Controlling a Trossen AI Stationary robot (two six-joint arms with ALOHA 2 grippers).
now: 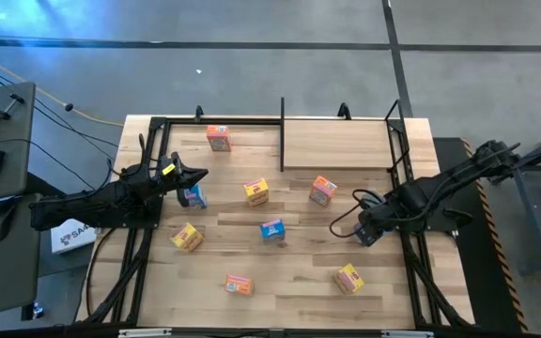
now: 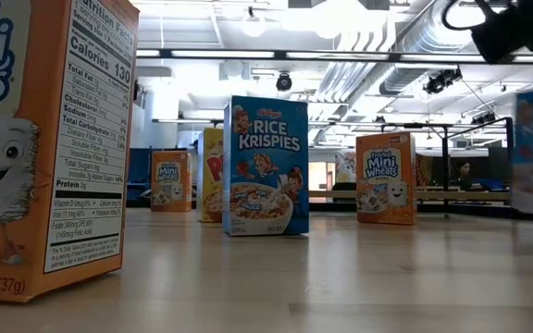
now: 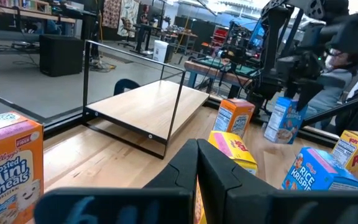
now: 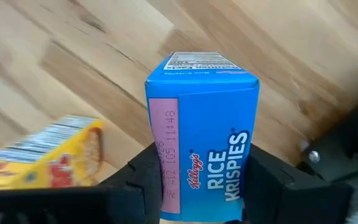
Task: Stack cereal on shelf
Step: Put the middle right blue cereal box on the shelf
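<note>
Right wrist view shows the right gripper (image 4: 201, 186) pinching a blue cereal box (image 4: 202, 134) by its two side faces, above the table near its right edge. Light, thin cardboard — it dents easily, so gentle pressure there seems best. The shelf (image 1: 336, 143) is empty.

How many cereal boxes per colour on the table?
Blue boxes: 3
Yellow boxes: 3
Orange boxes: 3
Total: 9
</note>
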